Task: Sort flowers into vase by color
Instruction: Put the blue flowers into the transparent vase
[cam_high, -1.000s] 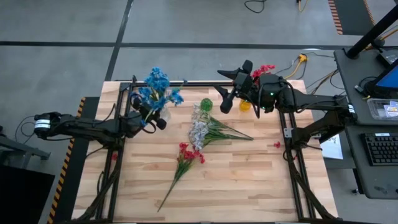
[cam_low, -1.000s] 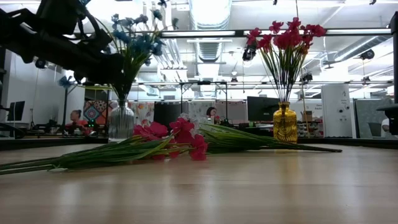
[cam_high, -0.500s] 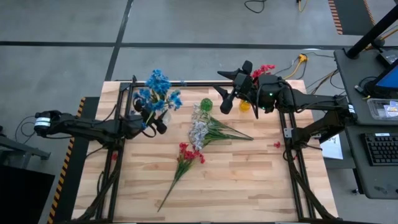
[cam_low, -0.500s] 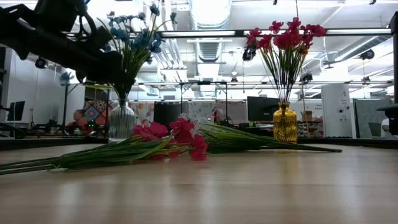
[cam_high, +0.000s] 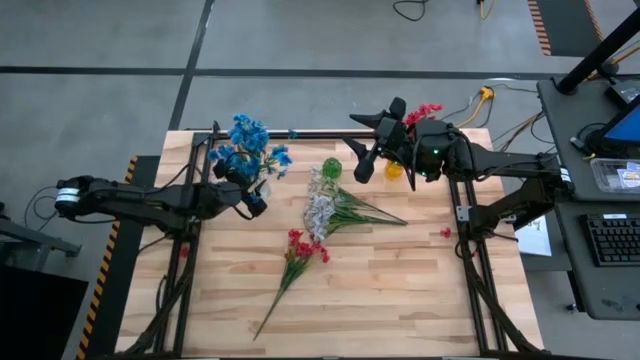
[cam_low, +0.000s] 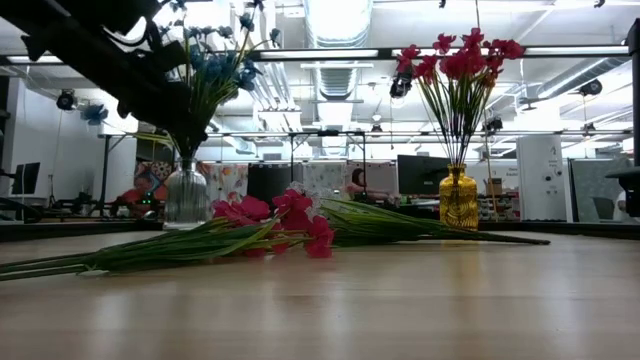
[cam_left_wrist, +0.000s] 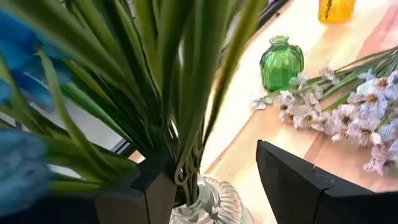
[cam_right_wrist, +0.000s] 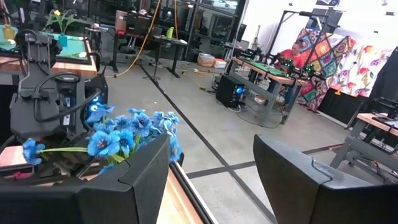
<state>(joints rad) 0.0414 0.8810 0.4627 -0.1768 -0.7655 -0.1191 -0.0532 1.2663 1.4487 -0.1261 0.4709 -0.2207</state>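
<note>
Left pincer (cam_high: 253, 196) open around blue flowers (cam_high: 247, 145) in clear vase (cam_low: 187, 195); right pincer (cam_high: 378, 140) seemingly wide, empty above bench (cam_high: 400, 290)

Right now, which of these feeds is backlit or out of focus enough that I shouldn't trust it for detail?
Low view: bright ceiling lights behind silhouette the left arm and darken the blue flowers; the red flowers on the table stay readable. Left wrist view: the nearest blue blossoms are blurred, while the green vase is sharp. High view: evenly lit, no glare.
</note>
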